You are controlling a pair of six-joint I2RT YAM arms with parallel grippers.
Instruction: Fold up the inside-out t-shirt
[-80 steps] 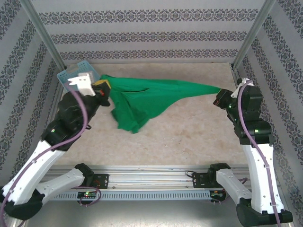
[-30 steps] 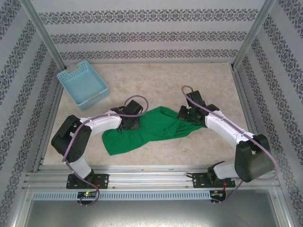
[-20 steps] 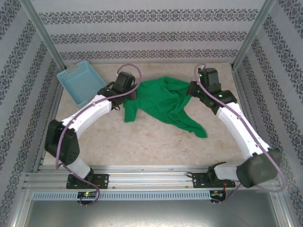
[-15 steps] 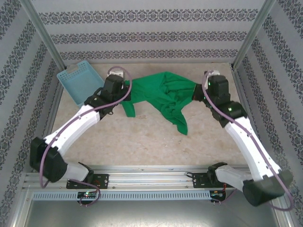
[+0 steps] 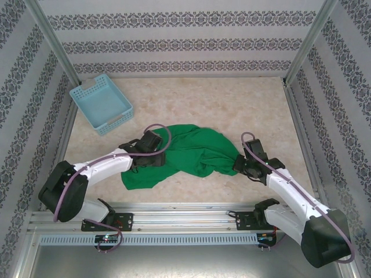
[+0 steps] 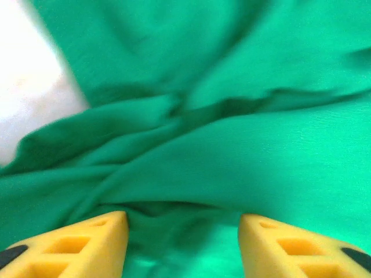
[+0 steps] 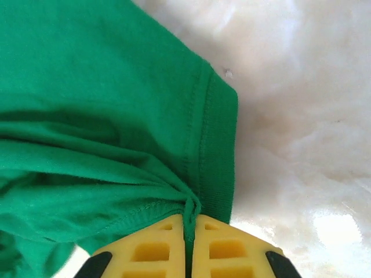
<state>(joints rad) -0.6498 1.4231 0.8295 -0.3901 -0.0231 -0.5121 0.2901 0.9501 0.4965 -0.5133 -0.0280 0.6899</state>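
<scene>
Crumpled bright green cloth t-shirt [image 5: 194,152] on marbled desk [image 5: 232,104]; left tool [image 6: 181,234] spread at 9 o'clock, right tool [image 7: 188,229] pinching stitched hem.

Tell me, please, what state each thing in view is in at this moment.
t-shirt, crumpled in a heap on the table, not folded.
left gripper, open, fingers apart over the green cloth.
right gripper, shut, pinching a stitched edge of the t-shirt.
basket, upright, empty, apart from the t-shirt.
</scene>
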